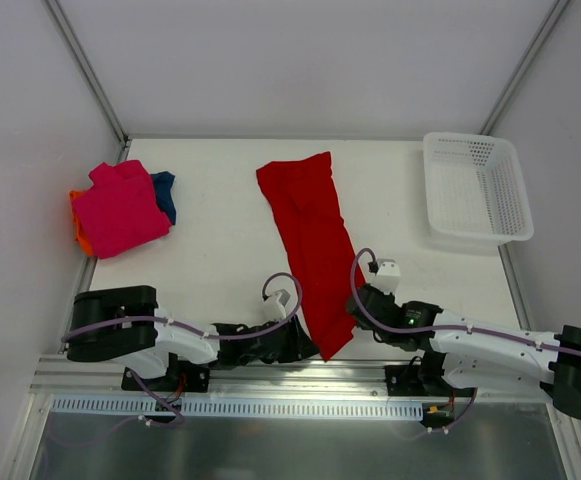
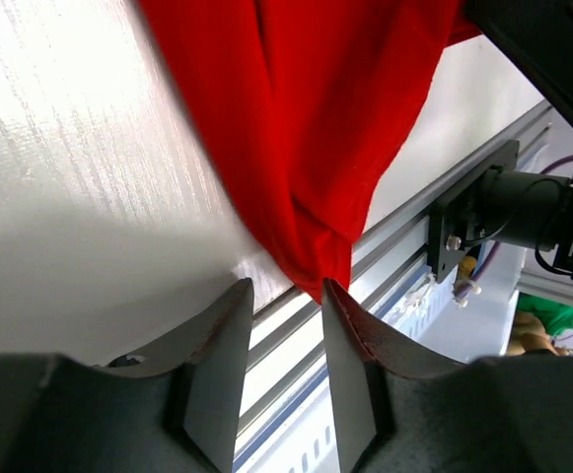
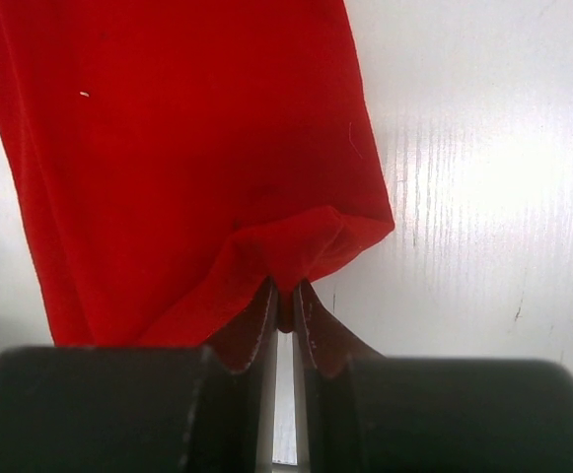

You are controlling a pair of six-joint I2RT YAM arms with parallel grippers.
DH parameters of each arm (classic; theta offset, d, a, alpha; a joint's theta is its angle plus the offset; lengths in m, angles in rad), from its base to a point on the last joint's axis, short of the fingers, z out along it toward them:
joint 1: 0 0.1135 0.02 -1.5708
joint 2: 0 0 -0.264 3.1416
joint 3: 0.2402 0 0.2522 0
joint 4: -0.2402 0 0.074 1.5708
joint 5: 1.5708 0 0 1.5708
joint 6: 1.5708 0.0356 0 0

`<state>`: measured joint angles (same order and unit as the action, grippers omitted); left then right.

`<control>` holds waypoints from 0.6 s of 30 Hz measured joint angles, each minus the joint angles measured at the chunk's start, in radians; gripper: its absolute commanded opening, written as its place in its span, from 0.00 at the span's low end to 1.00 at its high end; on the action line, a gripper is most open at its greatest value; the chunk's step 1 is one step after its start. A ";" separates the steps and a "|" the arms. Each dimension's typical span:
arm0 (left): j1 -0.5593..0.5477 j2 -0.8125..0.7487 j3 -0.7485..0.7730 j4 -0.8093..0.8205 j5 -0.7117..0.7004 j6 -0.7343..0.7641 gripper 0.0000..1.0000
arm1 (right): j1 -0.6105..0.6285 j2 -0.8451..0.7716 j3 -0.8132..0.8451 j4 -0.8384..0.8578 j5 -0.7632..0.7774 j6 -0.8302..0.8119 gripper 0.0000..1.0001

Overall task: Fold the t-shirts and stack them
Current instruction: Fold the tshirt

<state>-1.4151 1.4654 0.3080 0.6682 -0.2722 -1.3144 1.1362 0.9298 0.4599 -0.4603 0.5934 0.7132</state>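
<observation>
Cloth at the near end of the red t-shirt [image 3: 168, 148] is nipped in the right gripper [image 3: 284, 291], whose jaws are all but closed on a bunched fold at one hem corner. To its left, the left gripper [image 2: 284, 291] stands with its jaws apart. The shirt's other near corner tapers to a point right at its mouth and seems to brush one fingertip, but nothing looks clamped there. Both grippers sit low near the front edge of the table [image 1: 220, 260].

From there the shirt runs away across the table as a long narrow strip, apparently doubled lengthwise, slanting a little toward the far middle.

It should handle as light, limp cloth: no stiffness, quick to sag and crease, and likely to slide easily on the smooth white top. The two near corners are the places to hold, pinching through every layer so the lengthwise fold does not open. With only one corner gripped, the strip would probably swing and twist.

At the far left lies the magenta-pink t-shirt [image 1: 120, 210], on top of the orange t-shirt [image 1: 78, 228] and the dark blue t-shirt [image 1: 165, 195], whose edges peek out. A white mesh basket [image 1: 470, 238] sits at the far right, well apart from the red strip
</observation>
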 measured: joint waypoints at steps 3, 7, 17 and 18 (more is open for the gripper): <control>0.000 -0.002 0.014 -0.035 -0.002 0.002 0.36 | 0.000 0.014 0.000 0.003 0.000 0.000 0.06; 0.000 0.030 0.035 -0.022 0.001 0.005 0.41 | 0.000 0.025 0.000 0.005 -0.002 0.000 0.06; 0.000 0.082 0.066 0.045 0.013 0.019 0.47 | 0.000 0.025 0.000 0.007 -0.008 0.000 0.06; 0.000 0.085 0.066 0.046 0.013 0.019 0.45 | 0.000 0.025 0.000 0.007 -0.008 0.000 0.06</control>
<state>-1.4151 1.5501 0.3737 0.7139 -0.2596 -1.2953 1.1362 0.9546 0.4599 -0.4534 0.5854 0.7136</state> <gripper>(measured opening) 0.489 0.088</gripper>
